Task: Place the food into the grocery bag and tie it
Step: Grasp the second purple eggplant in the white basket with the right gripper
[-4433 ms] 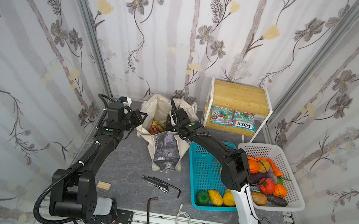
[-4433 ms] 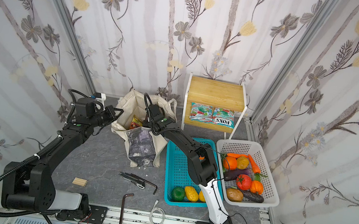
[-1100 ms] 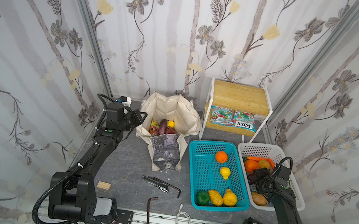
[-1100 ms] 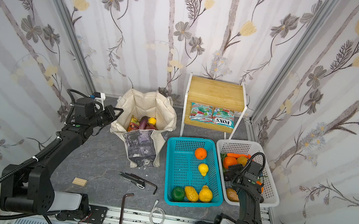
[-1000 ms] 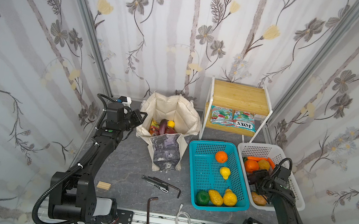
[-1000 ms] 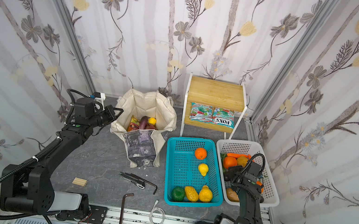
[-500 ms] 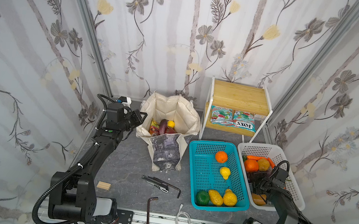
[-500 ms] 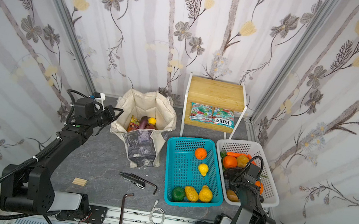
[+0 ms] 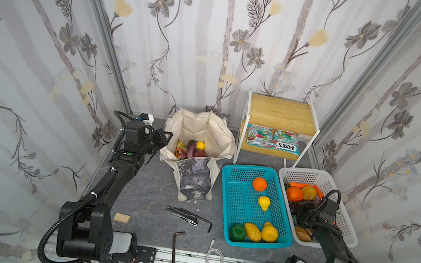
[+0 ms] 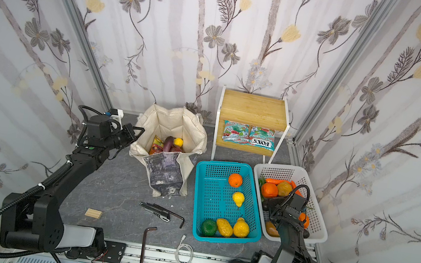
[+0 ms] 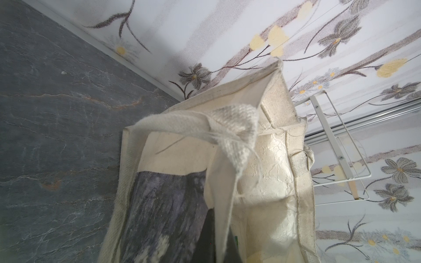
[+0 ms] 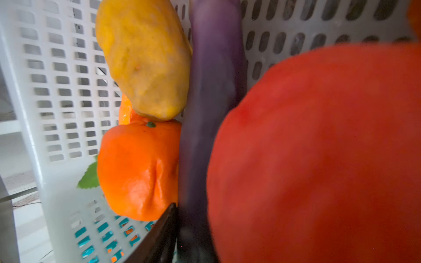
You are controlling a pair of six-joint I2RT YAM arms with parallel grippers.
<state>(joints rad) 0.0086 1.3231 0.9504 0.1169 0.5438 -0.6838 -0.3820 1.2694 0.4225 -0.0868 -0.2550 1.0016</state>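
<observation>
The cream grocery bag [image 9: 203, 131] [image 10: 173, 123] stands open at the back, with an eggplant [image 9: 191, 147], a lemon [image 9: 200, 145] and an orange packet [image 9: 180, 149] of the food inside. My left gripper [image 9: 165, 138] [image 10: 138, 131] is shut on the bag's left rim; in the left wrist view the cream cloth [image 11: 223, 205] runs between its jaws. My right gripper [image 9: 301, 209] [image 10: 270, 204] is down in the white basket [image 9: 344, 239], around a purple eggplant [image 12: 211, 91]. One finger [image 12: 159, 232] touches it. A red tomato [image 12: 319, 159] hides the other finger.
A turquoise basket [image 9: 224, 197] beside the white one holds an orange [image 9: 259, 183], yellow fruit and a green one. A wooden shelf [image 9: 280, 114] behind carries snack packets [image 9: 272, 142]. Hex keys [image 9: 175, 252], a knife [image 9: 181, 215], a wood block [image 9: 122, 217] and a cable [image 9: 215, 256] lie at the front.
My right gripper has sunk lower into the white basket onto the purple eggplant, and its jaws have widened. The left arm and the bag have not moved.
</observation>
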